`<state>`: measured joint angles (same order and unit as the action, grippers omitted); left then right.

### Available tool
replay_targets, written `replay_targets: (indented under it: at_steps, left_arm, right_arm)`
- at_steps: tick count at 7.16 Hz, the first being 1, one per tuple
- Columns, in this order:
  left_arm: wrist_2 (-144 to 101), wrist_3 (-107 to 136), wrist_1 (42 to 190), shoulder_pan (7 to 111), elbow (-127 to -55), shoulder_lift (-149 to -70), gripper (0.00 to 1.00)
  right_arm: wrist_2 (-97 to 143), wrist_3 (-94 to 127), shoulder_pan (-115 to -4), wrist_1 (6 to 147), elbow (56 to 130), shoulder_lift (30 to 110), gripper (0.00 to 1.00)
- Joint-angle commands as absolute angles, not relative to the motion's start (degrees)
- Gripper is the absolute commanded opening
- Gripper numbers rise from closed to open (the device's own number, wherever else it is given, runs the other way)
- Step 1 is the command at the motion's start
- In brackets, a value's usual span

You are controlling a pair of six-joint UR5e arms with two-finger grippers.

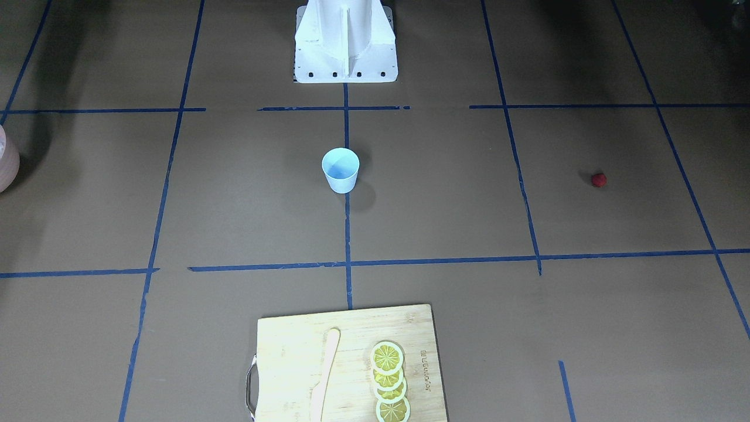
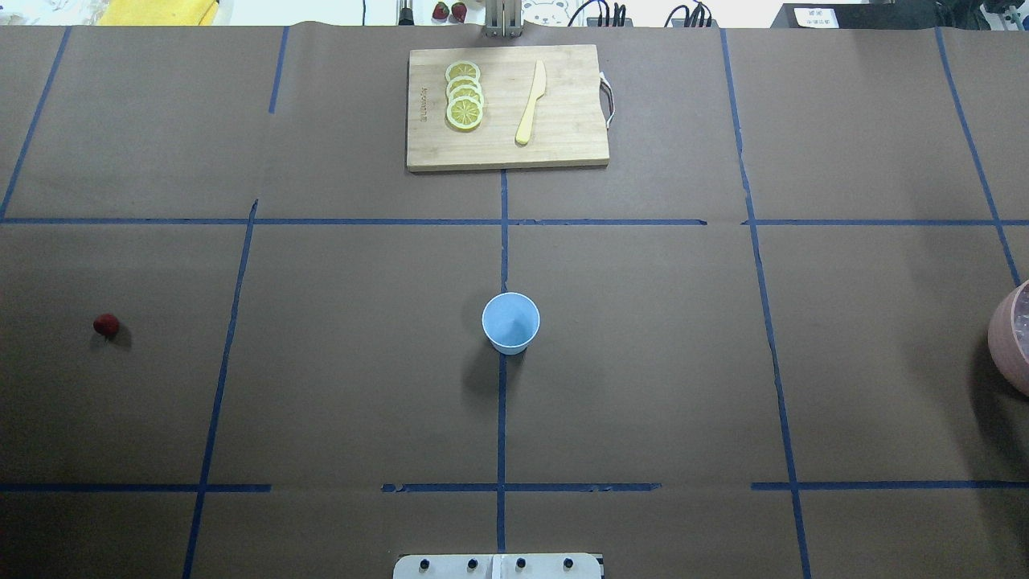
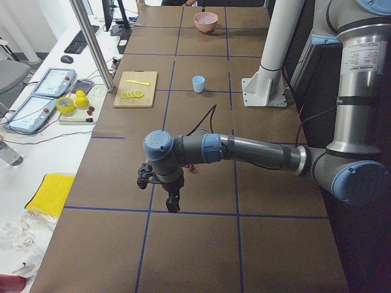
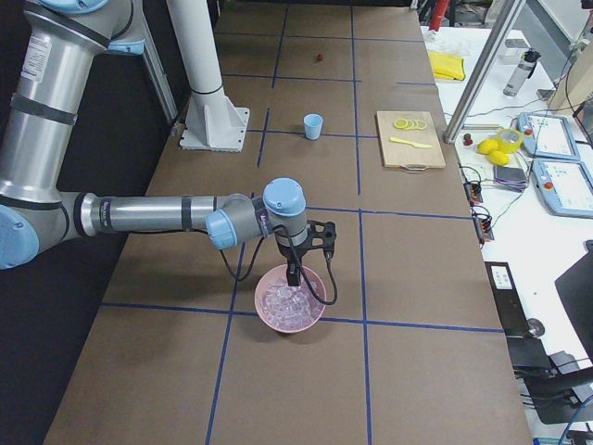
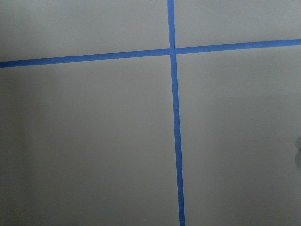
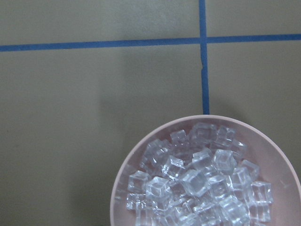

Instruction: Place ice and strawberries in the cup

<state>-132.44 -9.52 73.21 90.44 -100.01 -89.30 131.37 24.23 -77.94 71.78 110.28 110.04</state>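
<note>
ice (image 6: 197, 183), well apart from cup (image 2: 510, 322): likely slippery, hard; pinch one cube's flat faces. opening of right gripper (image 4: 294, 274): cannot tell.

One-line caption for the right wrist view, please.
Pink bowl of clear ice cubes on brown paper, just below a blue tape crossing.

Cup (image 2: 510, 323) upright; strawb. (image 2: 106, 324) apart; ice (image 6: 197, 183) piled.

light blue cup (image 2: 510, 322): 1 | strawberry (image 2: 105, 324) on the table (image 2: 321, 402): 1 | pink bowl (image 6: 282, 162): 1 | ice cubes (image 6: 197, 183): many, too crowded for exact count | lemon slices (image 2: 465, 96): 4 | wooden cutting board (image 2: 563, 145): 1 | pale knife (image 2: 530, 103): 1
</note>
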Motion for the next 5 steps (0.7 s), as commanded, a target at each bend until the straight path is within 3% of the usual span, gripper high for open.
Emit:
replay_targets:
  at_steps: [1, 2, 4, 5]
  left_arm:
    - [-133.06, -9.49, 73.21, 90.44, -100.2, -89.3, 1.0]
    - [-133.76, -9.41, 73.21, 90.44, -100.2, -89.3, 1.0]
    - [-133.77, -9.4, 73.3, 90.44, -100.2, -89.38, 1.0]
    - [-133.86, -9.4, 73.3, 90.44, -100.2, -89.38, 1.0]
  right_arm:
    - [130.78, 24.43, -76.3, 71.28, 109.08, 111.8, 0.99]
    - [130.78, 24.43, -74.9, 71.37, 108.9, 111.8, 0.95]
    - [130.78, 23.21, -73.13, 71.28, 107.93, 111.8, 0.77]
    - [130.78, 20.24, -73.13, 71.19, 106.28, 111.8, 0.77]
